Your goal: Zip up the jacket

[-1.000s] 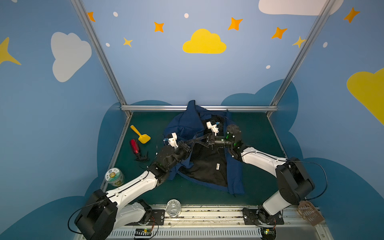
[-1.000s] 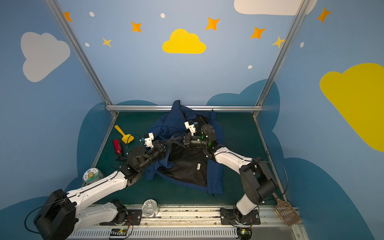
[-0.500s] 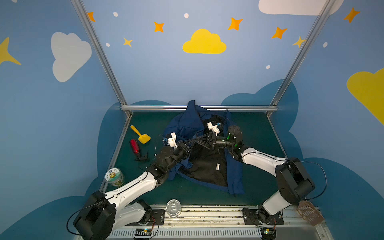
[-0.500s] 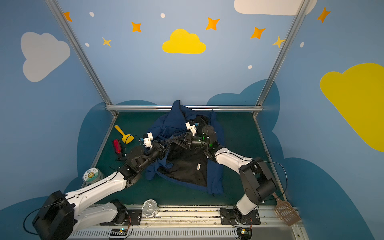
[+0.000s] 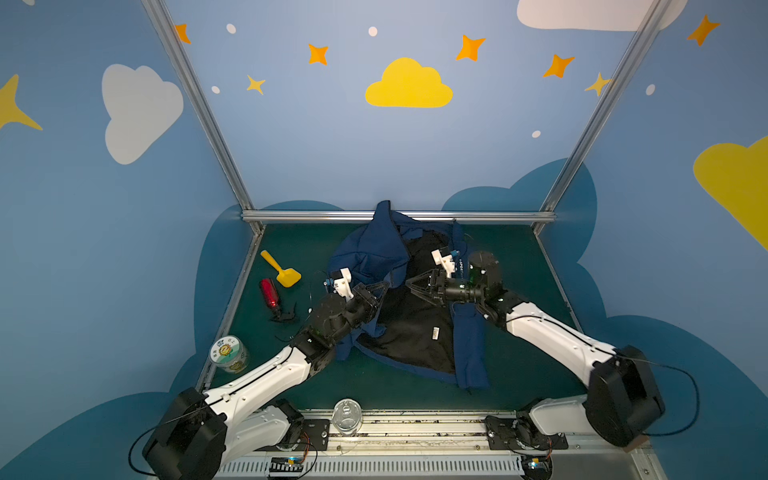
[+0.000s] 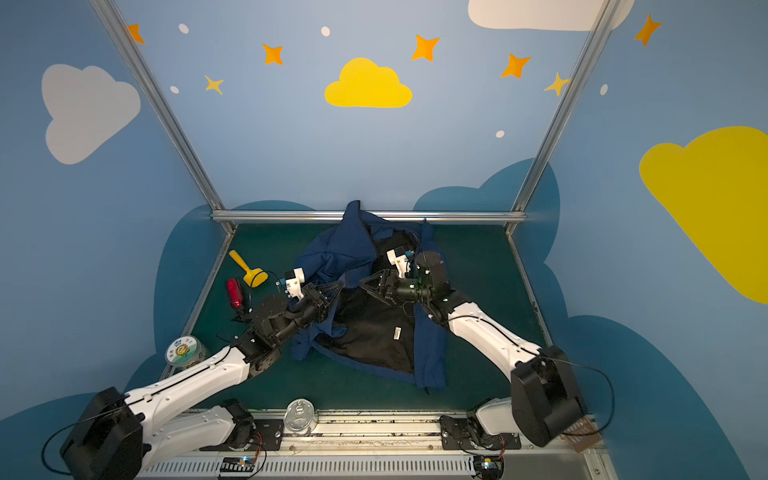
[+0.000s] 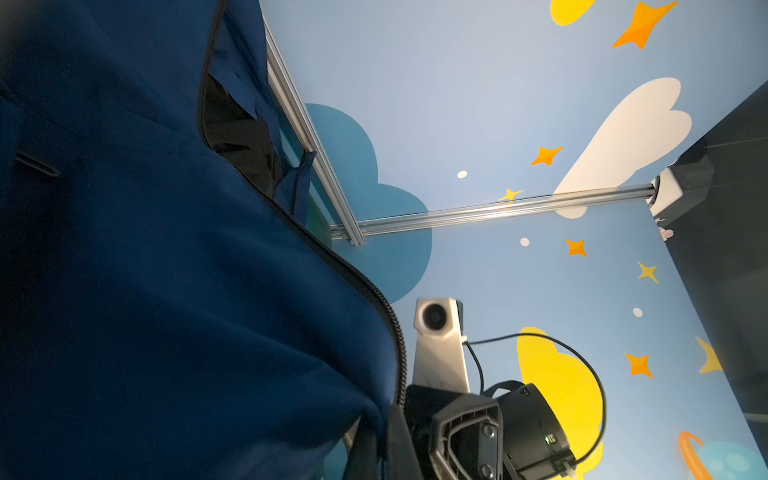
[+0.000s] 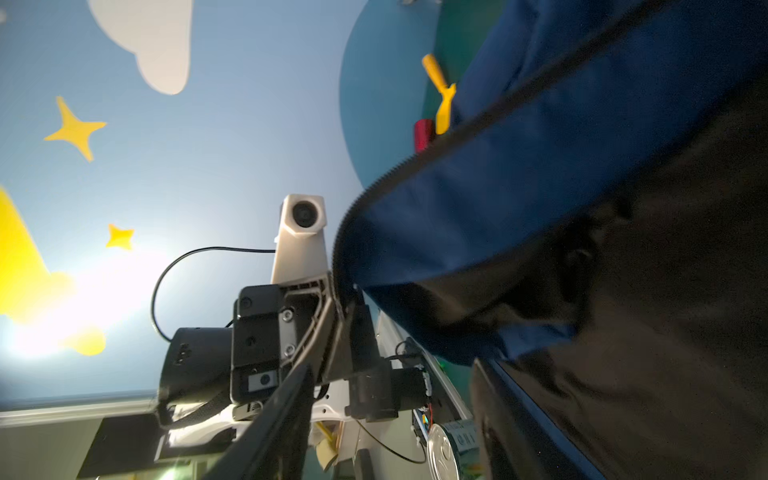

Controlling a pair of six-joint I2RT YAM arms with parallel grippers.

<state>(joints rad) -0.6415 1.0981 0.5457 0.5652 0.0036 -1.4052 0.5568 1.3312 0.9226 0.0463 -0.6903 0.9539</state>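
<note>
- Green mat [image 5: 519,266] under blue, cloud-painted walls [image 5: 415,166]; jacket [image 5: 365,257] lay centre.
- Lidded tin [image 5: 227,353] sat lower left, contents hidden.
- The left gripper [image 5: 385,286] pinched jacket's edge; right gripper [image 5: 411,286] stood spread.

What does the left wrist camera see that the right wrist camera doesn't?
Only the left wrist view: a pocket slit on the jacket, the right arm's wrist camera and orange stars on the wall. Only the right wrist view: the yellow scoop, the red bottle, a round tin and the left gripper shut on the zipper edge. Both: the navy jacket and its dark zipper teeth.
</note>
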